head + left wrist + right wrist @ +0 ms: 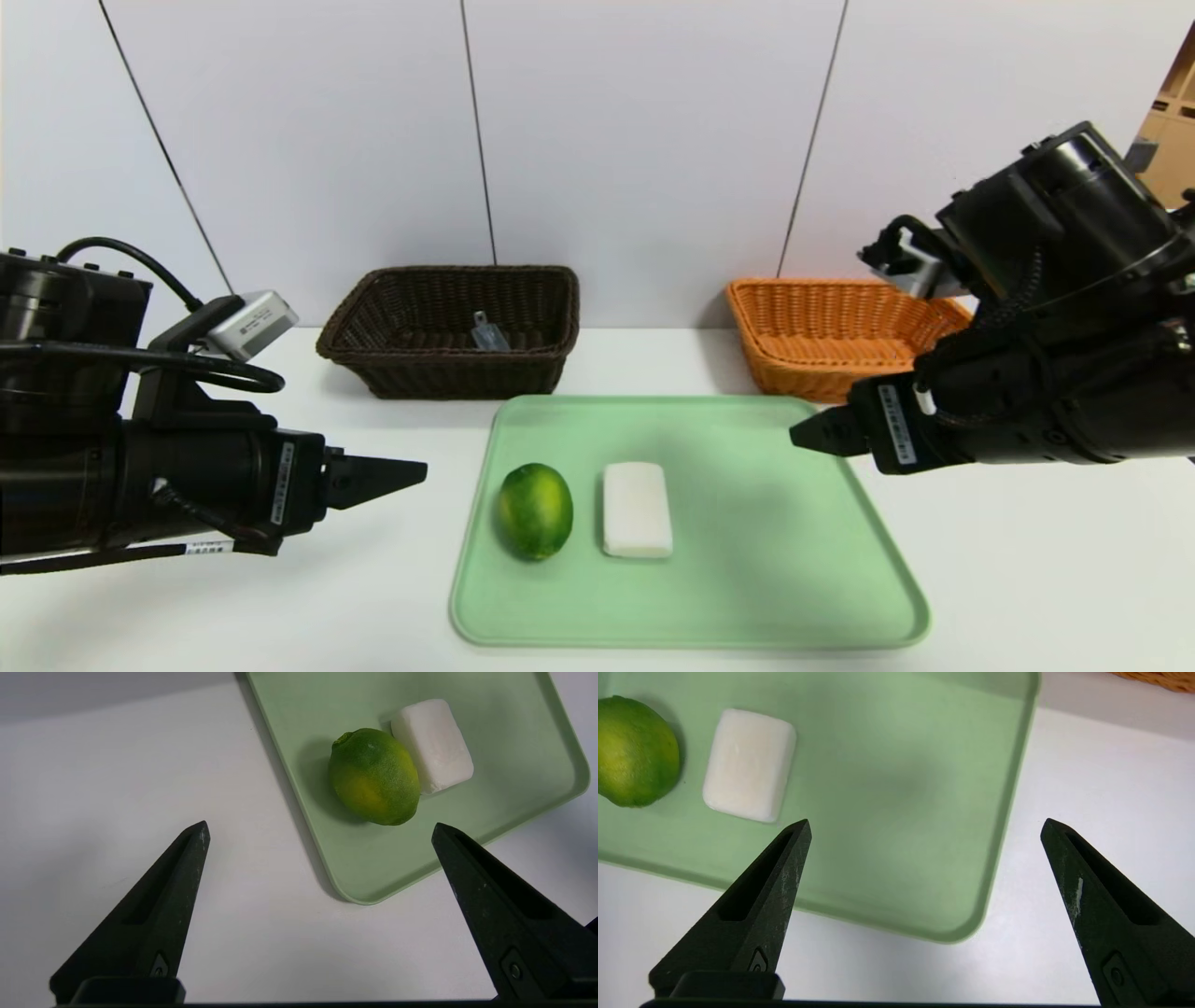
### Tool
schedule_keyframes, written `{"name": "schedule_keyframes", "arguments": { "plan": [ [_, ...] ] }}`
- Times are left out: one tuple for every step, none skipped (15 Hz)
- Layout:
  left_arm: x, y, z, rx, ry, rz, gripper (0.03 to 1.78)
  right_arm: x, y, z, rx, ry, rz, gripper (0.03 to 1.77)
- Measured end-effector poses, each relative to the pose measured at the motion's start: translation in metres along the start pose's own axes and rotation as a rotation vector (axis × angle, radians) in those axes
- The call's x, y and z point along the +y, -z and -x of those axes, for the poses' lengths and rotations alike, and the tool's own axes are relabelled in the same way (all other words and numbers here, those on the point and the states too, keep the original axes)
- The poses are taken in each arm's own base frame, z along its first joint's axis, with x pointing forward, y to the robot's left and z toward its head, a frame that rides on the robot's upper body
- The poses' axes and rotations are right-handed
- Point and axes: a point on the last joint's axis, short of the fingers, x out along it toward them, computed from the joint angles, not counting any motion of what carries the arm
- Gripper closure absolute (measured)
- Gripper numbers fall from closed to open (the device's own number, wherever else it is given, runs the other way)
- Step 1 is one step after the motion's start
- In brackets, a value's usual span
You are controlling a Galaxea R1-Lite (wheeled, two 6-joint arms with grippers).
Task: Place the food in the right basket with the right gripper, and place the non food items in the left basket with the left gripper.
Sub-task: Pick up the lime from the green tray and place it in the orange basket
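On the pale green tray (747, 579) lie a green lime (534, 511) and, just to its right, a white rectangular bar (637, 510). The lime (373, 775) and the bar (432, 745) show in the left wrist view, the lime (635, 752) and the bar (748, 764) again in the right wrist view. A dark brown basket (453, 329) stands behind the tray on the left with a small clear item (487, 333) inside. An orange basket (840, 331) stands at the back right. My left gripper (415, 471) hovers open left of the tray. My right gripper (801, 434) hovers open over the tray's right edge. Both are empty.
The white table (1027, 560) runs to a pale panelled wall (635, 140) just behind the baskets. My bulky black arms fill the left and right sides of the head view.
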Motion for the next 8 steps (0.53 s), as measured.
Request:
{"name": "schedule_keyframes", "arguments": {
  "plan": [
    [0.000, 0.000, -0.001, 0.000, 0.002, -0.002, 0.12, -0.004, 0.005, 0.003, 0.002, 0.005, -0.003, 0.11],
    [-0.001, -0.001, -0.002, 0.004, 0.004, -0.004, 0.12, -0.008, 0.010, 0.007, 0.005, 0.010, -0.005, 0.11],
    [-0.002, -0.001, -0.004, 0.008, 0.012, -0.007, 0.12, -0.011, 0.014, 0.010, 0.001, 0.012, -0.010, 0.11],
    [-0.004, -0.002, -0.005, 0.011, 0.016, -0.010, 0.12, -0.015, 0.017, 0.015, -0.005, 0.013, -0.014, 0.10],
    [-0.005, -0.003, -0.007, 0.014, 0.021, -0.014, 0.12, -0.017, 0.020, 0.018, -0.010, 0.013, -0.019, 0.10],
    [-0.007, -0.003, -0.009, 0.020, 0.028, -0.019, 0.12, -0.019, 0.022, 0.021, -0.016, 0.013, -0.022, 0.10],
    [-0.009, -0.005, -0.011, 0.024, 0.027, -0.023, 0.12, -0.021, 0.025, 0.024, -0.021, 0.011, -0.024, 0.10],
    [-0.011, -0.006, -0.014, 0.027, 0.019, -0.026, 0.12, -0.022, 0.026, 0.027, -0.027, 0.011, -0.025, 0.10]
  ]
}}
